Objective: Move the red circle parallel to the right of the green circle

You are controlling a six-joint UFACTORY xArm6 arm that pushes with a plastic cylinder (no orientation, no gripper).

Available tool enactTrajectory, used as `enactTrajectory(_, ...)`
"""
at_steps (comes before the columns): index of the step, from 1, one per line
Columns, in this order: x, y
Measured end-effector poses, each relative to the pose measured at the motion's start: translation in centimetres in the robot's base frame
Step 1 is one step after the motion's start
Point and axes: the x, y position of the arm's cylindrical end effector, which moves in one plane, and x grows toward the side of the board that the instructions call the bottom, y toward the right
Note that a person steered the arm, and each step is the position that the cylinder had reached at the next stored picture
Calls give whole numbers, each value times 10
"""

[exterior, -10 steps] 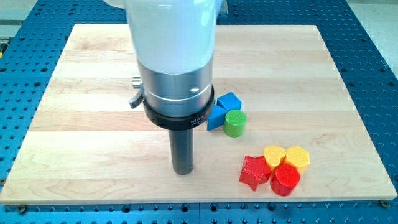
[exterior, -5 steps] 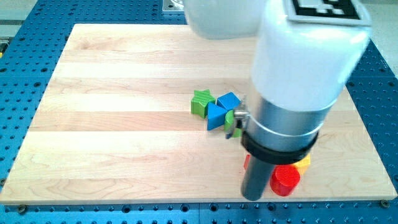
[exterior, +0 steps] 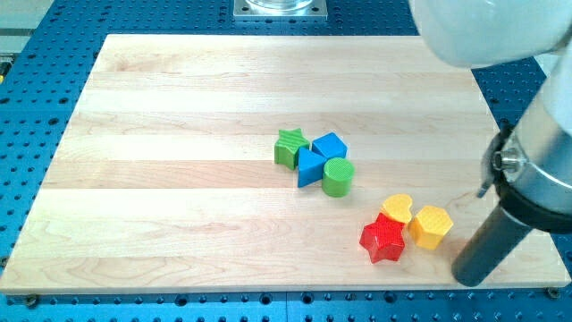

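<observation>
The wooden table fills most of the view and lies on a blue perforated plate. The white and grey arm comes in at the view's top right corner and goes down along the right edge. It ends in the dark rod, which leans toward the view's bottom left. My tip stands on the table near its bottom right corner. No claw shows in the view, only this plain rod, so I cannot tell any state of opening or closing.

The red circle does not show anywhere in the view, so I cannot tell where it lies relative to my tip.

The green circle stands a little right of the table's middle, well apart from my tip, toward the view's upper left of it. It touches the blue triangle on its left. The blue cube is just above them, and the green star is at the left end of this group.

A second group lies between the green circle and my tip: the red star, the yellow heart just above it, and the yellow hexagon on their right. The yellow hexagon is the block nearest to my tip, but does not touch it.
</observation>
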Motion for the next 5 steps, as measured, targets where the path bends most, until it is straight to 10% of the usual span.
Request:
enactTrajectory(2, -54, 4)
enactTrajectory(5, -6, 53)
